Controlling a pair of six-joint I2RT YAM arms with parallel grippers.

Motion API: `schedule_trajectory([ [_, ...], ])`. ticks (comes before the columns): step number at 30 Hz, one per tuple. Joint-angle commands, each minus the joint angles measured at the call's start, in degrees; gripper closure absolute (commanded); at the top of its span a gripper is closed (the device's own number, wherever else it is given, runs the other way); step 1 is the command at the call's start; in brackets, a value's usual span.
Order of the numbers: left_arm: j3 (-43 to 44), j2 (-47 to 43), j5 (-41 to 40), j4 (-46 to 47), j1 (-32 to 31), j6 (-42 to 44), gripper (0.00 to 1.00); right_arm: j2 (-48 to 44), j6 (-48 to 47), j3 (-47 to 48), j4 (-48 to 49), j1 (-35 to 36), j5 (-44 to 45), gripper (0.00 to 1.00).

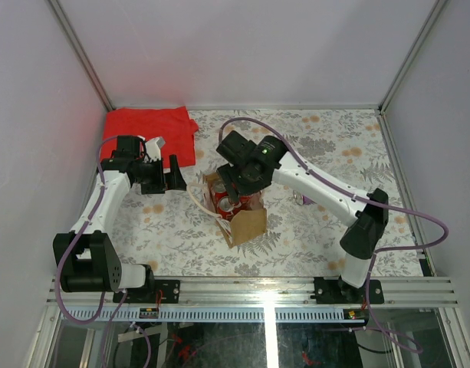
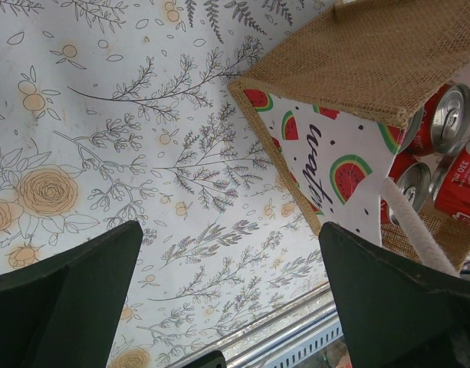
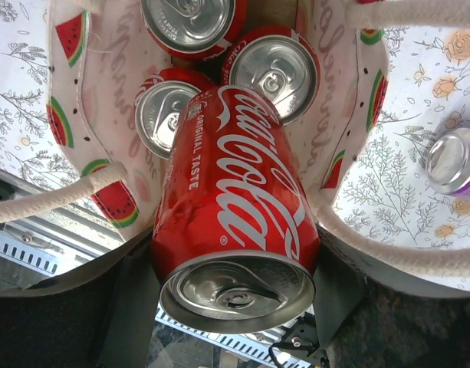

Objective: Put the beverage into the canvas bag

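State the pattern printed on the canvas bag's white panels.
The canvas bag shows watermelon slices; left wrist view.

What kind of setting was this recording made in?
Probably a lab test cell: plain white panel walls in metal framing, an aluminium mounting rail at the near edge, and a floral cloth as the work surface.

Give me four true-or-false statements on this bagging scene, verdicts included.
1. The right pincer grips a red Coca-Cola can at the mouth of the tan canvas bag. True.
2. The bag is empty. False: three red cans sit inside.
3. The left pincer is shut on the bag. False: it is open, holding nothing.
4. A purple can lies on the floral table outside the bag. True.
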Motion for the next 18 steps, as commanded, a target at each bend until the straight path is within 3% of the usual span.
schedule_trajectory([
  [1, 0.82, -1.07, 0.75, 0.04, 0.2, 0.75, 0.0, -4.35, 1.36, -1.35, 2.48, 0.87, 0.64, 1.0],
  [18, 1.49, 0.33, 0.86, 0.02, 0.03, 0.45, 0.0, -8.86, 4.23, -8.8, 1.89, 1.12, 1.93, 1.0],
])
